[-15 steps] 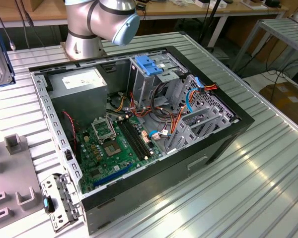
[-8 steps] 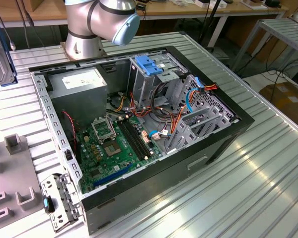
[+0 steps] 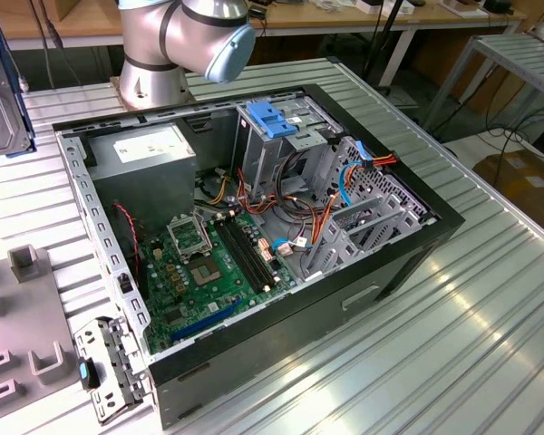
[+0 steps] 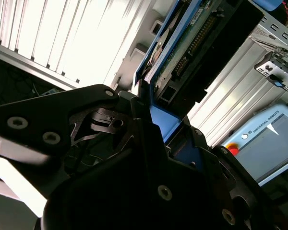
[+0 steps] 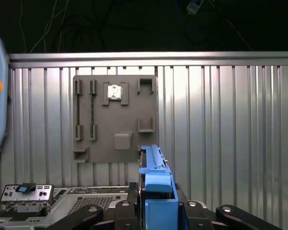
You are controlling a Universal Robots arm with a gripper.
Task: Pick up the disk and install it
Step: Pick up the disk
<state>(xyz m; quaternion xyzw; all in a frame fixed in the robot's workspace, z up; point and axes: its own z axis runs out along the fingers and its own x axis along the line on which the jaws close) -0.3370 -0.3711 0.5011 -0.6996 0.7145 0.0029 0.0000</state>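
Observation:
The disk (image 5: 155,179) stands edge-on between my gripper's (image 5: 156,211) black fingers, its blue side rail facing the first wrist view. In the second wrist view the disk (image 4: 192,43) shows its green circuit-board side and blue rail, rising out of the gripper (image 4: 158,127). In the exterior view the disk (image 3: 0,91) hangs in the air at the far left edge, above the ribbed table and apart from the open computer case (image 3: 254,227). The gripper is shut on the disk.
The case holds a metal drive cage topped by a light-blue bracket (image 3: 272,118), a grey power-supply box (image 3: 150,149), a motherboard (image 3: 208,272) and loose cables. A grey fixture plate (image 5: 115,117) lies on the table, a small metal bracket (image 3: 104,362) by the case corner, a teach pendant (image 4: 269,139) nearby.

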